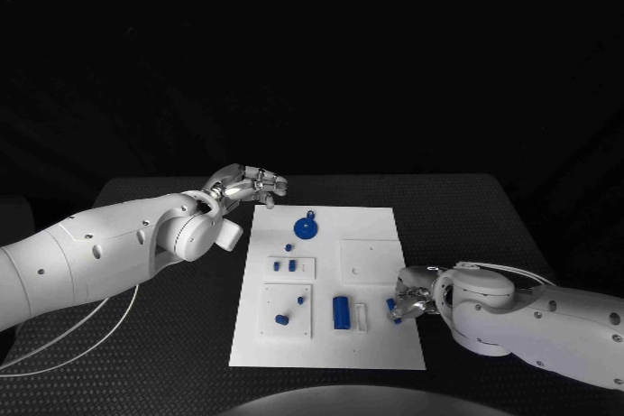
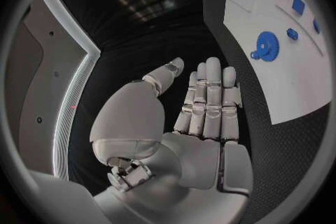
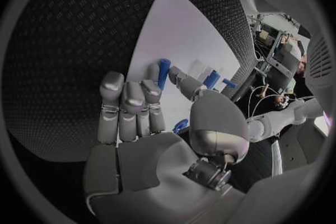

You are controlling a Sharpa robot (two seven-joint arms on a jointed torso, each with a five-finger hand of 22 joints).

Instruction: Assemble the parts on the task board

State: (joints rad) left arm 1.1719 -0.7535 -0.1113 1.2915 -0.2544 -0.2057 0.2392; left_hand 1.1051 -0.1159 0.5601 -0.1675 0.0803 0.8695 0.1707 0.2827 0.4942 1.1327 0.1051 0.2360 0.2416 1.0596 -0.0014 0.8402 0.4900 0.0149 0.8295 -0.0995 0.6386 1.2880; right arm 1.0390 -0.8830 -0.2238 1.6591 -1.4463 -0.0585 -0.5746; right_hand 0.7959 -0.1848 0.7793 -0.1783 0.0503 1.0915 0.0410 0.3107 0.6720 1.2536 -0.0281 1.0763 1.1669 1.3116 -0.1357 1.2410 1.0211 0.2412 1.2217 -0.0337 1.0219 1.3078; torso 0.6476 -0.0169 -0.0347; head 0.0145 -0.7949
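Observation:
The white task board (image 1: 377, 226) lies in the middle of the black table. A blue gear (image 1: 306, 226) sits near its far edge, also seen as the gear (image 2: 266, 45). Small blue parts (image 1: 294, 264) stand in the board's nearer plates, and a long blue part lies beside a narrow white tray. My right hand (image 1: 411, 299) is at the board's right edge and pinches a small blue peg (image 3: 163, 69) between thumb and a finger, low over the board (image 3: 175, 28); the peg (image 1: 390, 304) shows beside the fingers. My left hand (image 1: 247, 183) hovers off the board's far left corner, fingers straight, palm (image 2: 203, 123) empty.
A white cable (image 1: 78, 330) loops on the table at the left, under my left arm. Black table surface (image 1: 455, 208) lies bare to the right of the board and beyond its far edge.

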